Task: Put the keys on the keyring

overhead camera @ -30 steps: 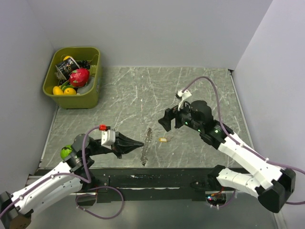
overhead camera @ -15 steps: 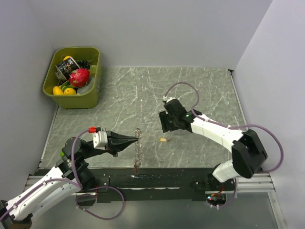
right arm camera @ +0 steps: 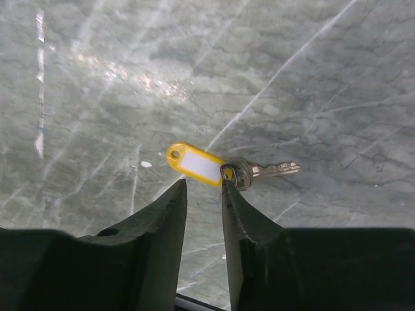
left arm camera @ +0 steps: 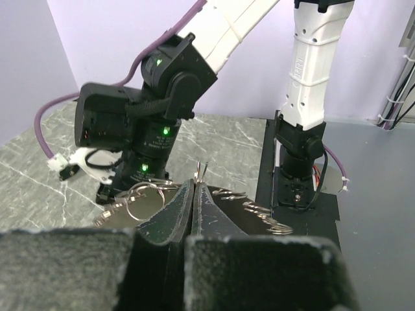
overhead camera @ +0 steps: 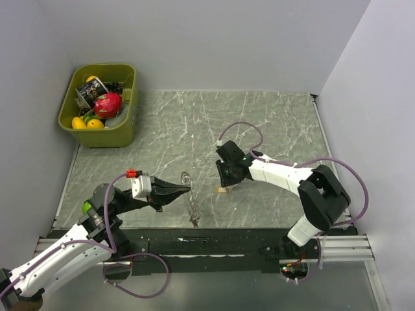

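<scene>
A silver key (right arm camera: 259,172) on a yellow tag (right arm camera: 194,164) lies flat on the marble table (overhead camera: 272,123); from above it is a small tan speck (overhead camera: 222,190). My right gripper (right arm camera: 202,189) (overhead camera: 223,184) hangs low over it, jaws narrowly open with nothing between them, and its right fingertip (right arm camera: 225,188) is above the key's head. My left gripper (left arm camera: 194,184) (overhead camera: 187,188) is shut on the metal edge of the keyring (left arm camera: 201,170) (overhead camera: 187,177). Small rings (left arm camera: 146,197) sit to one side, and a curly metal edge reaches toward the table's near edge.
A green bin (overhead camera: 107,137) full of toy fruit and odds stands at the table's back left corner. The right arm's white links (overhead camera: 285,173) stretch low across the right half. A black rail (overhead camera: 214,243) runs along the near edge.
The right arm swung down to the tagged key and its jaws narrowed from wide open. The left gripper kept the keyring off the table and shifted slightly.
</scene>
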Controlling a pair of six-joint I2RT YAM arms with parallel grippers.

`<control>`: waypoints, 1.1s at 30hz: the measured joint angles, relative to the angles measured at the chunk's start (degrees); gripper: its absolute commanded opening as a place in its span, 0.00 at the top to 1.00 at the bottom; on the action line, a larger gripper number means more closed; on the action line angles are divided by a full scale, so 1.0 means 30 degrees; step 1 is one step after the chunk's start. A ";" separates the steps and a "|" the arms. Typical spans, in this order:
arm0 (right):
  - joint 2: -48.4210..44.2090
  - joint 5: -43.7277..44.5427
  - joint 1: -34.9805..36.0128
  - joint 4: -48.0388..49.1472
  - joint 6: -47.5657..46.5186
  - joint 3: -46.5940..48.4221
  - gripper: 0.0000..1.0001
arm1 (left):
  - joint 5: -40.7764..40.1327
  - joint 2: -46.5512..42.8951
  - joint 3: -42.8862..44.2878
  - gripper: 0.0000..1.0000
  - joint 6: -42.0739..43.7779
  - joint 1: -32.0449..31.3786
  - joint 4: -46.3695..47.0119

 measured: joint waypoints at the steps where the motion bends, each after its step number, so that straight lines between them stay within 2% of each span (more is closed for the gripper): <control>1: 0.0080 -0.0036 0.0022 0.0058 0.0066 -0.0087 0.66 | 0.0015 0.0000 0.0000 0.99 0.0000 0.0000 0.0000; 10: 0.1202 -0.0109 0.0058 -0.0029 0.0342 -0.0474 0.67 | 0.0138 -0.0007 0.0000 0.99 0.0000 0.0000 0.0000; 13: 0.1202 -0.0117 0.0066 0.0007 0.0342 -0.0510 0.76 | 0.0131 -0.0007 0.0000 0.99 0.0000 0.0000 0.0000; 14: 0.1202 -0.0124 0.0066 0.0015 0.0350 -0.0539 0.85 | 0.0131 -0.0007 0.0000 0.99 0.0007 0.0000 0.0000; 17: 0.1304 -0.0146 0.0087 0.0073 0.0313 -0.0612 1.00 | 0.0131 0.0000 0.0000 0.99 0.0007 0.0000 0.0000; 26: 0.0568 0.0182 0.0204 -0.0189 0.0160 -0.0838 1.00 | 0.0095 -0.0015 0.0000 0.99 0.0007 0.0000 -0.0248; 29: -0.1384 0.0255 0.0240 -0.0590 -0.0087 -0.1107 1.00 | -0.0036 -0.0044 0.0000 0.99 0.0007 0.0000 -0.0291; 33: -0.5515 -0.0372 0.0240 -0.0291 -0.1195 -0.1188 1.00 | -0.0233 -0.0022 0.0000 0.99 0.0007 0.0000 -0.0284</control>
